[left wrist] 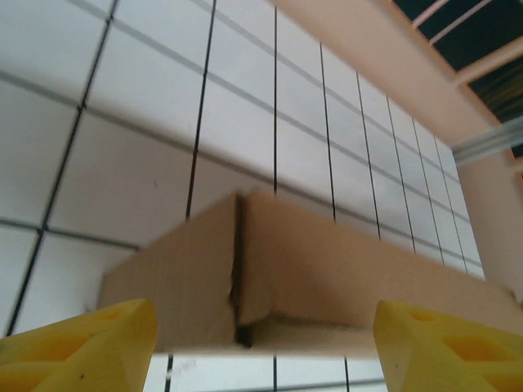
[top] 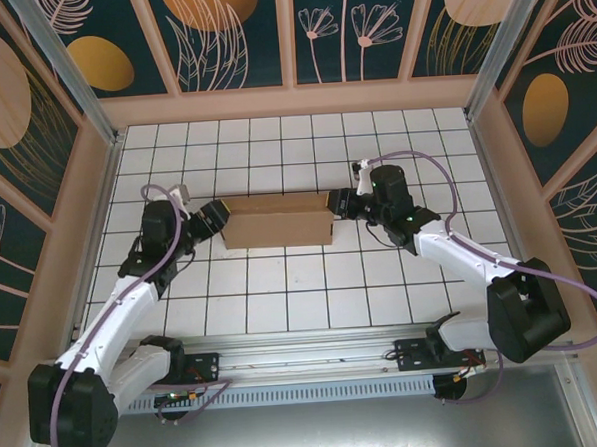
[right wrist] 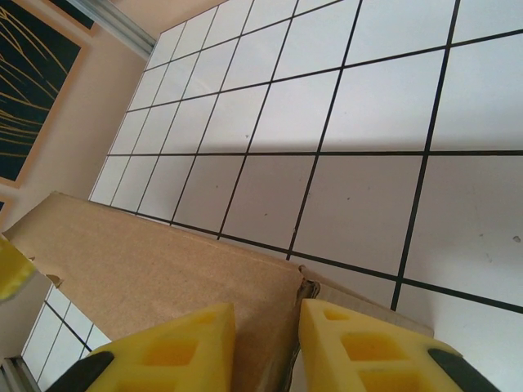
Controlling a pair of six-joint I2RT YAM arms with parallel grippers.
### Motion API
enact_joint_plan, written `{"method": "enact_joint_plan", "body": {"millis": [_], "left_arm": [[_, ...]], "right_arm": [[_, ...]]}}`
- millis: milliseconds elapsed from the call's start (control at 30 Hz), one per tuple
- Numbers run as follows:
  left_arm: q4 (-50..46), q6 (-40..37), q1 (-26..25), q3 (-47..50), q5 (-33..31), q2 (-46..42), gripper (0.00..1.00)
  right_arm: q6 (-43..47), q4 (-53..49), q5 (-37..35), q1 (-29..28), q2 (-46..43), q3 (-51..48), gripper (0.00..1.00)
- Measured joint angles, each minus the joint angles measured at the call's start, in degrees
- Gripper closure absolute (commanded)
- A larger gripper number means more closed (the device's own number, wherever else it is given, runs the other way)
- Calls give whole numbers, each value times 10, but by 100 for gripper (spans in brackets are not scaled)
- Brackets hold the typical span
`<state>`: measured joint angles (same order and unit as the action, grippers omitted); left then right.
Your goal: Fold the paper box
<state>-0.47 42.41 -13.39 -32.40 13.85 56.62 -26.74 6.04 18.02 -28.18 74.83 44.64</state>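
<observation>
**Right pincer stands part open at the box end, left pincer stands wide**

The right pincer [right wrist: 267, 314] is drawn narrow, its yellow fingers [right wrist: 176, 351] still apart at a corner of the paper box [top: 278, 220]. The left pincer [left wrist: 265, 320] is spread wide at the opposite end, one finger on each side of that end's corner seam, not clamped on it. The box lies partly folded on the white tiled counter [top: 283, 304], between the two arms.
</observation>
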Motion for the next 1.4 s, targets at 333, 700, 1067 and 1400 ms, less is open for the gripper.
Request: {"method": "enact_joint_plan", "body": {"millis": [333, 700, 1067, 1400], "left_arm": [[127, 110, 3, 119, 40, -16, 40], [83, 102, 3, 81, 37, -110, 26], [27, 91, 4, -16, 2, -68, 19], [35, 77, 4, -29, -28, 23, 28]], "right_arm": [[9, 0, -2, -1, 0, 0, 72], [9, 0, -6, -4, 0, 0, 71], [9, 0, -15, -8, 0, 0, 71], [9, 0, -15, -8, 0, 0, 71]]}}
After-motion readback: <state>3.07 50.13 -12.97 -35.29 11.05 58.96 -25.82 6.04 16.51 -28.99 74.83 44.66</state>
